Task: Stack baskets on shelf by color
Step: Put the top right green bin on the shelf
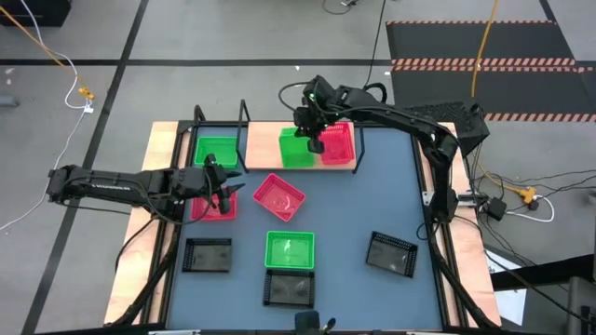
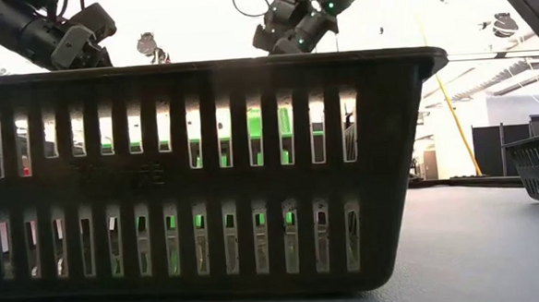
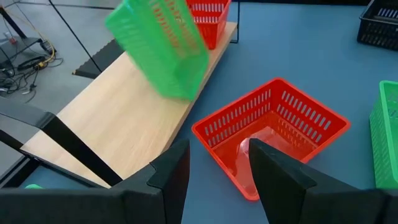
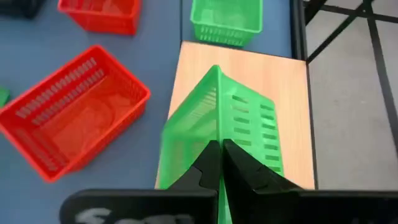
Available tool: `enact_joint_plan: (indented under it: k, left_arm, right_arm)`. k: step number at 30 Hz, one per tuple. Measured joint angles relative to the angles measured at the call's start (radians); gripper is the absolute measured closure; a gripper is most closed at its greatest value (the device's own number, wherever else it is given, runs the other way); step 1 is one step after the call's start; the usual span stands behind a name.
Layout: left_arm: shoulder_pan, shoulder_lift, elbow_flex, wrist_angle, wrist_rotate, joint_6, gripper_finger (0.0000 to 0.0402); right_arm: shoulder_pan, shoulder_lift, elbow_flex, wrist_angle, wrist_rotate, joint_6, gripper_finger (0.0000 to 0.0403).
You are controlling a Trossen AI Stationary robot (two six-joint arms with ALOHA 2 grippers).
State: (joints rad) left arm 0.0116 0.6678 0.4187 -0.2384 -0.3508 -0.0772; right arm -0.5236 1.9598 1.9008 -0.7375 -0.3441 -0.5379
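Green baskets: one tilted above the shelf (image 1: 265, 141) (image 1: 296, 149), one at its left end (image 1: 216, 152), one on the table (image 1: 290, 249).
Pink-red: one on the shelf (image 1: 338, 143), two beside it.
Black: three nearest.

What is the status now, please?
Right gripper shut on green basket, tilted above shelf. Left gripper open near pink basket. Another pink basket already on shelf.

Robotics lab or test hall, not home. Blue-grey bench (image 1: 372, 186) stands on grey concrete floor (image 1: 233, 37) marked with black tape lines. Loose cables: yellow cable (image 1: 484, 37), white cable (image 1: 74, 88). Hazard-striped black mat (image 1: 484, 63) beside rig. Low view: high ceiling, bright overhead lighting (image 2: 198, 25), open industrial room behind.
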Motion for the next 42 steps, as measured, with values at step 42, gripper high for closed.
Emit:
enact_joint_plan:
  k: [42]
  left_arm:
    - [0.0, 0.0, 0.0, -0.022, 0.0, 0.023, 0.0234]
  right_arm:
    - [-0.052, 0.035, -0.24, 0.486, 0.401, -0.066, 0.0251]
